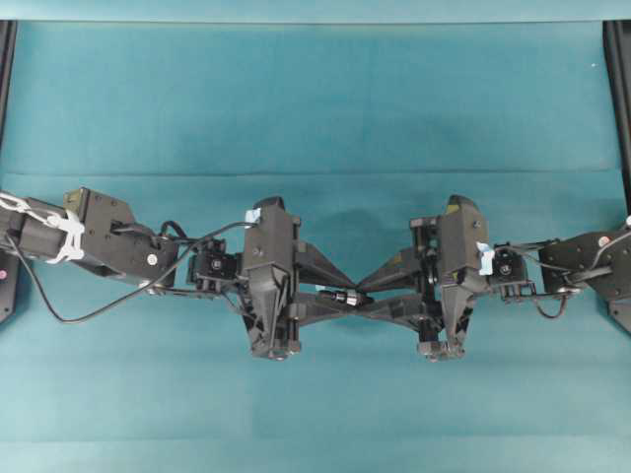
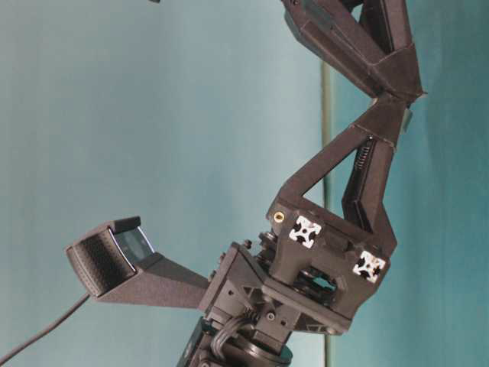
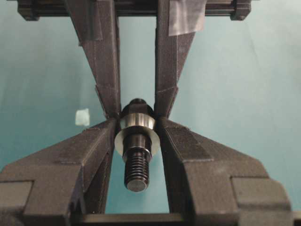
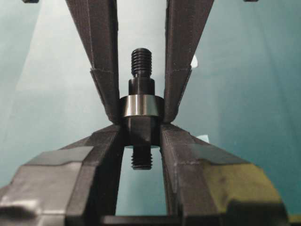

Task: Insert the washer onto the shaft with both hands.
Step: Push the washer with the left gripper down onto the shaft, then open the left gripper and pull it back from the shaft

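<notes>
The dark stepped shaft (image 3: 137, 165) hangs level above the teal cloth, between both grippers, where they meet (image 1: 342, 296). My right gripper (image 4: 141, 128) is shut on the shaft's thick middle (image 4: 139, 132). One threaded end (image 4: 141, 59) points away from it. The silver washer (image 3: 119, 142) sits around the shaft, which passes through its hole. In the right wrist view the washer shows as a shiny band (image 4: 138, 106). My left gripper (image 3: 137, 123) is shut on the washer's sides, and its fingers (image 4: 101, 56) flank that band. In the overhead view the left gripper (image 1: 352, 293) and right gripper (image 1: 365, 294) interleave tip to tip.
Teal cloth (image 1: 315, 99) covers the whole table. A tiny pale square scrap (image 3: 82, 117) lies on it below the grippers. Black frame rails (image 1: 619, 99) stand at both side edges. A black cable (image 1: 89, 313) loops beside the left arm.
</notes>
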`<control>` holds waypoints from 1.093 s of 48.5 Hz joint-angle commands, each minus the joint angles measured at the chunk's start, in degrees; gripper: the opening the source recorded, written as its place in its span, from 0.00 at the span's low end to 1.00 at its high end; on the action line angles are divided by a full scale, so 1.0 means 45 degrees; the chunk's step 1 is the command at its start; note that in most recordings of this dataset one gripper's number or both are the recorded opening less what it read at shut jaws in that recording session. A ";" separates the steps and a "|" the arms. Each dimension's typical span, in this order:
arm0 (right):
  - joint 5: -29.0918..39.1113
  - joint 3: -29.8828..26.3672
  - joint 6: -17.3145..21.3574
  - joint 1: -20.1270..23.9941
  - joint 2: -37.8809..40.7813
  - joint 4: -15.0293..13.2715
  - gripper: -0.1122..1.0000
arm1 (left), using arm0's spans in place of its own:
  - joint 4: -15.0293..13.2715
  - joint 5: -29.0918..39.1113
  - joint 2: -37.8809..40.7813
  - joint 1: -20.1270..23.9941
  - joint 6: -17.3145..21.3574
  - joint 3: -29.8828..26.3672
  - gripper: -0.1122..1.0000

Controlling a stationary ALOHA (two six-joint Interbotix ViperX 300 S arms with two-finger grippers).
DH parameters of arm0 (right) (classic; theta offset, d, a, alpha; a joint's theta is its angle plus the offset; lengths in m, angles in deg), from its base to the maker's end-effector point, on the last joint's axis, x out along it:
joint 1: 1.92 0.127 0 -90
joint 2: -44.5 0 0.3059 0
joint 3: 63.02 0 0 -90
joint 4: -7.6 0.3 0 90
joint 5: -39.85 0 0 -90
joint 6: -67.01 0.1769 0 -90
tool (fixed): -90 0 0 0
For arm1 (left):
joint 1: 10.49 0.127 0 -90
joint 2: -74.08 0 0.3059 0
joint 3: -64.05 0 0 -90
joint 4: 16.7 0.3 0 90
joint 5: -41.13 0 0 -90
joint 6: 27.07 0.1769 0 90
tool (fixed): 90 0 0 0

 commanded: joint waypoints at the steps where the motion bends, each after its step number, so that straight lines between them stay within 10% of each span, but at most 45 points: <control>1: -0.0117 -0.0156 0.0078 -0.0039 -0.0117 0.0020 0.10 | 0.0000 -0.0039 -0.0137 0.0000 0.0000 -0.0312 0.43; 12: -0.0098 -0.0137 0.0078 -0.0039 -0.0117 0.0000 0.10 | 0.0000 -0.0020 -0.0293 0.0000 0.0000 -0.0273 0.79; 53: 0.0020 -0.0117 0.0098 -0.0039 -0.0117 0.0020 0.10 | 0.0000 0.0000 -0.3281 0.0000 0.0020 0.2031 0.76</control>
